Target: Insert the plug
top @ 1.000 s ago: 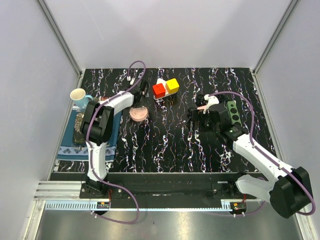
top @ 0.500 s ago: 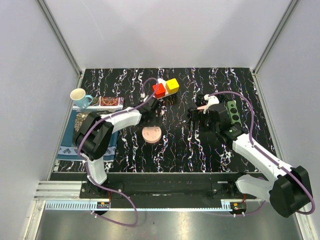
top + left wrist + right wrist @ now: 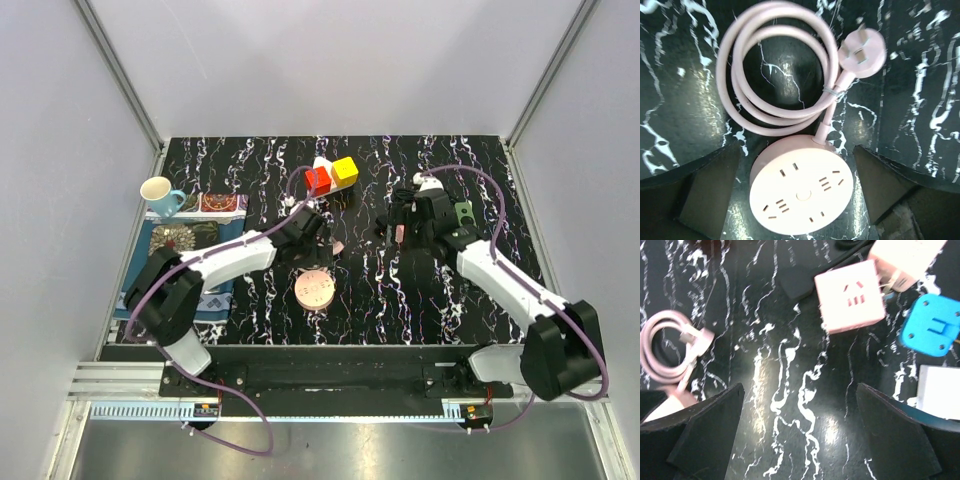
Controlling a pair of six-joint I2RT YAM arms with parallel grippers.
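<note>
Hovering over the round pink socket (image 3: 801,192) low in the left-wrist frame, the left claw (image 3: 796,150) gapes wide, holding nothing. The plug (image 3: 862,52) lies loose on the bench (image 3: 920,110) at upper right. The right claw (image 3: 800,387) is open and empty too. Grasping and inserting both remain.

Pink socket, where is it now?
In the top view the socket lies left of centre on the table, just on the near side of the left pincer, its cord coiled beside it.

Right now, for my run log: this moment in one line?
left tool open over pink socket | right tool open, empty | pink plug loose
</note>
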